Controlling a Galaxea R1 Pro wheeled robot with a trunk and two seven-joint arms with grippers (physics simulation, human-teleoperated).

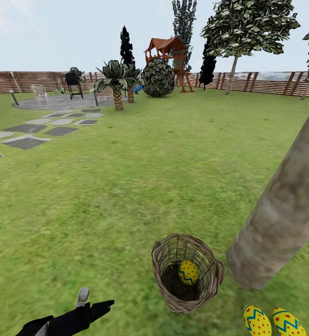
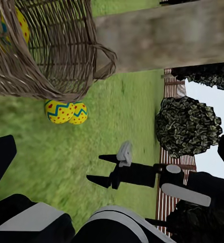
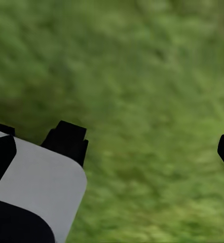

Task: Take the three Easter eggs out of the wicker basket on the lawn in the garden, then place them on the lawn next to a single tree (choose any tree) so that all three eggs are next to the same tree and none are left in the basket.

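Two spotted yellow eggs (image 1: 272,322) already on grass by the thick grey-brown trunk (image 1: 285,214), last yellow egg (image 1: 188,272) inside the brown wicker basket (image 1: 206,284); left gripper (image 1: 96,305) spread, empty, must reach in next; right gripper (image 3: 152,144) spread over grass.

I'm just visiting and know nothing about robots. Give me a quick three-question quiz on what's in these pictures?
1. How many Easter eggs are in the wicker basket?
2. True or false: two eggs lie on the lawn near the tree.
3. The right gripper hangs over: A) paving, B) grass, C) the basket?

Key: 1. One. 2. True. 3. B.
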